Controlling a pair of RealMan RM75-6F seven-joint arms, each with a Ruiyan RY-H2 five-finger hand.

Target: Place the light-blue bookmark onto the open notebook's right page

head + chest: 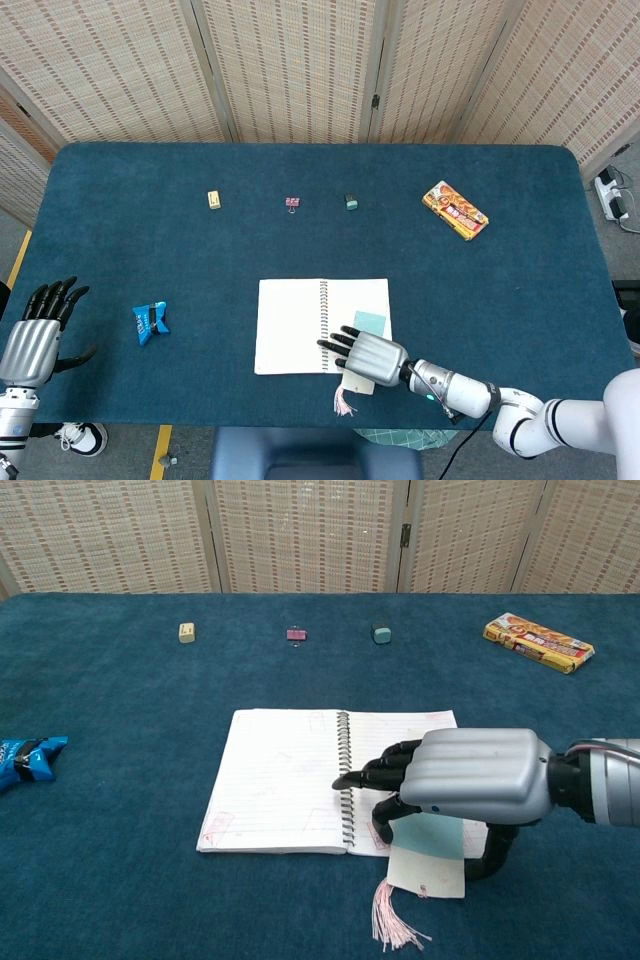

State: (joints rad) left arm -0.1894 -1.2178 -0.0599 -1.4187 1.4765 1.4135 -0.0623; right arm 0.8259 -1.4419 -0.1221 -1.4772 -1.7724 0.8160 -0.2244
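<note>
The open spiral notebook point(290, 325) point(280, 775) lies near the table's front edge. The light-blue bookmark point(370, 322) point(428, 852) lies flat on the lower part of its right page. Its near end and pink tassel point(395, 920) hang past the page's front edge onto the table. My right hand point(367, 356) point(470, 775) is stretched palm-down over the bookmark, hiding its middle; the dark fingertips point(365, 778) reach the spiral binding. The thumb points down beside the bookmark. I cannot tell whether the palm touches it. My left hand point(35, 335) hangs open over the table's left front corner, holding nothing.
A blue snack packet point(150, 322) point(28, 757) lies left of the notebook. Along the far side sit a yellow eraser point(213, 200), a pink clip point(292, 203), a teal block point(351, 202) and an orange snack box point(455, 210) point(540, 642). Wicker screens stand behind the table.
</note>
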